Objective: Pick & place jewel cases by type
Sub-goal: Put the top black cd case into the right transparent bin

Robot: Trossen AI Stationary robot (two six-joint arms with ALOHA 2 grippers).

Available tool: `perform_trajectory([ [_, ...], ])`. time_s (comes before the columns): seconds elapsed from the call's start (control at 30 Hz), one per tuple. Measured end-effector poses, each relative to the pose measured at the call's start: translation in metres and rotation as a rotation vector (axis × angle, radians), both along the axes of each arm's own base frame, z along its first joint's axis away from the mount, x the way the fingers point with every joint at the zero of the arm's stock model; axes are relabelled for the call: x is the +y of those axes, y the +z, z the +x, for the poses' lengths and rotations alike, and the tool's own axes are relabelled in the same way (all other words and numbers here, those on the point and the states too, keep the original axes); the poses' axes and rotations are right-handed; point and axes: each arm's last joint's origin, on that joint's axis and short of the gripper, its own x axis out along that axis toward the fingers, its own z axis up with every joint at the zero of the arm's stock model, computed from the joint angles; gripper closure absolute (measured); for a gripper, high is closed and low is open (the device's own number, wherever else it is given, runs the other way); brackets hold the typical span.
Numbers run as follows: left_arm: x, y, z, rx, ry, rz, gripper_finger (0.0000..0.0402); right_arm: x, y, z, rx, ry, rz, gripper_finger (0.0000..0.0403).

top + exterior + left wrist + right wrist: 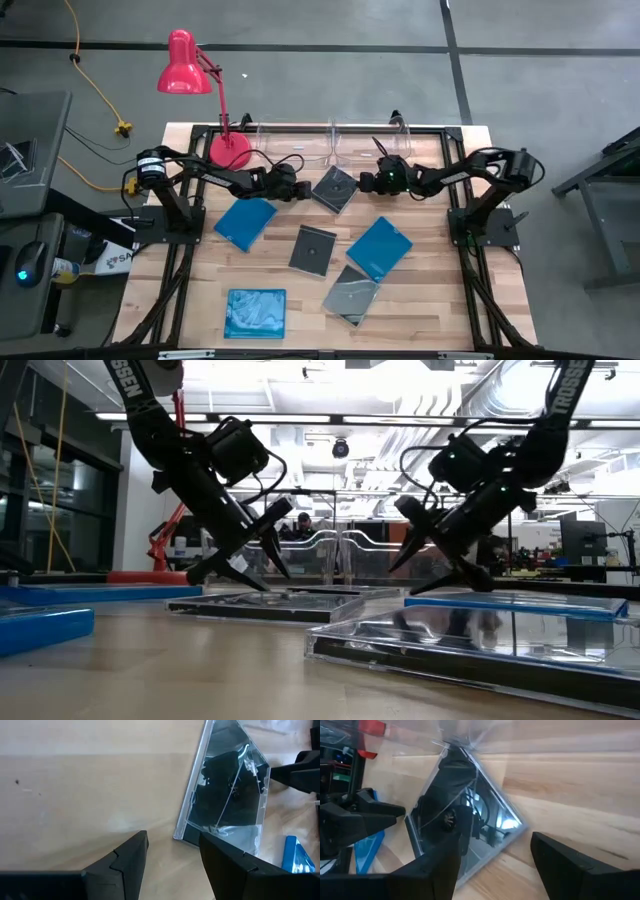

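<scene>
A dark smoky jewel case (334, 189) lies flat near the table's far middle, between my two grippers. My left gripper (303, 190) is at its left and is open; in the left wrist view one corner of the case (181, 834) lies between the fingers of the left gripper (172, 845). My right gripper (364, 182) is at its right, also open, and straddles the opposite corner (520, 826). Both slant down toward the table in the low view. Flat on the wood lie three blue cases (245, 221) (380, 248) (256, 313) and two more dark ones (313, 250) (351, 295). My left gripper has its open fingers on either side of the dark case's left corner (181, 834), low over the table; I cannot tell whether a finger touches it. My right gripper stands the same way around the right corner (520, 826); one finger (451, 851) overlaps the case's edge, and touch cannot be told.
Two clear plastic bins (290, 140) (370, 142) stand along the far edge behind the grippers. A red desk lamp (190, 70) has its base (230, 150) on the far left corner. Bare wood shows at the near left and along the right side.
</scene>
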Motion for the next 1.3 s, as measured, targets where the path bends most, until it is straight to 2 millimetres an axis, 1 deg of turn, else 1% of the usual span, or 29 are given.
perform_trajectory([
  [0.17, 0.001, 0.0, 0.0, 0.004, 0.015, 0.014, 0.022, -0.004, -0.001, 0.008, 0.03, 0.007, 0.009, 0.0175],
  [0.5, 0.0, -0.002, 0.001, 0.008, 0.008, 0.011, 0.022, -0.002, -0.006, 0.003, 0.109, 0.005, 0.031, 0.0171],
  [0.6, -0.003, -0.004, 0.006, 0.018, -0.003, 0.011, 0.022, -0.002, -0.006, 0.002, 0.119, 0.009, 0.032, 0.0171],
  [0.77, -0.004, -0.006, 0.024, 0.018, -0.028, 0.015, 0.022, -0.001, -0.007, 0.002, 0.122, 0.008, 0.033, 0.0171],
  [0.93, -0.001, -0.002, 0.039, 0.021, -0.102, 0.042, 0.022, -0.001, -0.007, 0.002, 0.123, 0.008, 0.033, 0.0171],
  [1.17, -0.001, -0.001, 0.039, 0.09, -0.155, 0.043, 0.022, 0.0, -0.007, 0.002, 0.118, 0.022, 0.047, 0.0171],
  [1.3, -0.002, -0.001, 0.039, 0.098, -0.181, 0.05, 0.022, 0.005, -0.007, 0.005, 0.113, 0.029, 0.063, 0.0171],
])
